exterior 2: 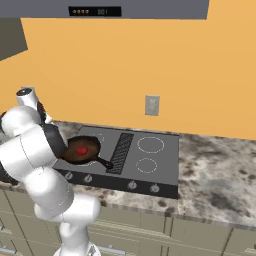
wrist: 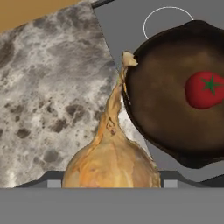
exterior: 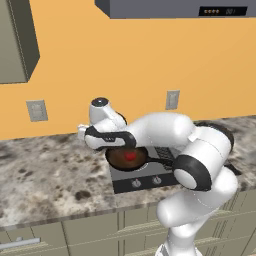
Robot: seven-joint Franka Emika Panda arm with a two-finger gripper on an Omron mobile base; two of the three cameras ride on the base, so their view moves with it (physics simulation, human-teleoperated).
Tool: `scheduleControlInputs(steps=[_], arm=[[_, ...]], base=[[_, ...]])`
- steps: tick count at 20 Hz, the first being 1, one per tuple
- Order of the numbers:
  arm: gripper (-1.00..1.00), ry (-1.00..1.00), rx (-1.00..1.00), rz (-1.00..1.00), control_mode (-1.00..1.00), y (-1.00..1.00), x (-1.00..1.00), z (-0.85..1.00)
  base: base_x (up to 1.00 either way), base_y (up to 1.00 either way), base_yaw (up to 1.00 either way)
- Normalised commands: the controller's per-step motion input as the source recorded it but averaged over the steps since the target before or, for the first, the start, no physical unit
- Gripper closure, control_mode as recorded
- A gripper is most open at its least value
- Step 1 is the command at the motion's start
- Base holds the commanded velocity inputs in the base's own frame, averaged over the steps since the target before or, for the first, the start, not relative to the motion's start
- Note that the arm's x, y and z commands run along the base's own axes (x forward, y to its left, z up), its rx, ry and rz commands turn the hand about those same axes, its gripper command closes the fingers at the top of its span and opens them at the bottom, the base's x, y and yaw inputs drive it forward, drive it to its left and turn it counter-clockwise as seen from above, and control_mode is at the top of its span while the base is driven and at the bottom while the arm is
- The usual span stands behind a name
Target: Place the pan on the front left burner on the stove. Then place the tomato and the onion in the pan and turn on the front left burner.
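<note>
In the hand view the tan onion [wrist: 111, 162] looms close at the bottom, its pointed tip reaching up toward the pan's rim. My gripper [wrist: 111, 181] is shut on it, and the bulb hides most of the fingers. The onion hangs over the stove's [wrist: 118, 26] left edge, just beside the dark round pan [wrist: 162, 113]. The pan [exterior: 116, 159] [exterior 2: 74, 154] sits on the stove [exterior: 145, 186] [exterior 2: 160, 167], covering the front left burner. The red tomato [wrist: 204, 89] [exterior: 130, 156] [exterior 2: 82, 150] lies inside the pan. My hand [exterior: 86, 134] hovers just left of the pan.
Speckled granite counter [exterior: 50, 175] [wrist: 39, 87] lies left of the stove. A white ring of another burner [wrist: 168, 19] shows beyond the pan. Grey knobs [exterior: 136, 183] [exterior 2: 131, 185] line the stove's front. A ribbed grille [exterior 2: 121, 146] runs down the middle. Outlets [exterior: 37, 110] sit on the wall.
</note>
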Motion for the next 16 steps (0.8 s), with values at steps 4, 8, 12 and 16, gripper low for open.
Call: scheduleControlInputs(steps=[4, 8, 12, 16], arm=[[1.00, 0.00, 0.01, 0.00, -1.00, -0.94, -0.07, 0.00], [1.00, 0.00, 0.03, 0.02, -1.00, -0.85, 0.06, 0.00], [1.00, 0.00, 0.03, 0.06, -1.00, -0.49, 0.32, -0.04], [1.00, 0.00, 0.02, 0.04, -1.00, -0.09, 0.51, -0.05]], base=[[0.00, 0.00, 0.00], [0.00, 0.00, 0.00], [0.00, 0.00, 0.00], [0.00, 0.00, 0.00]])
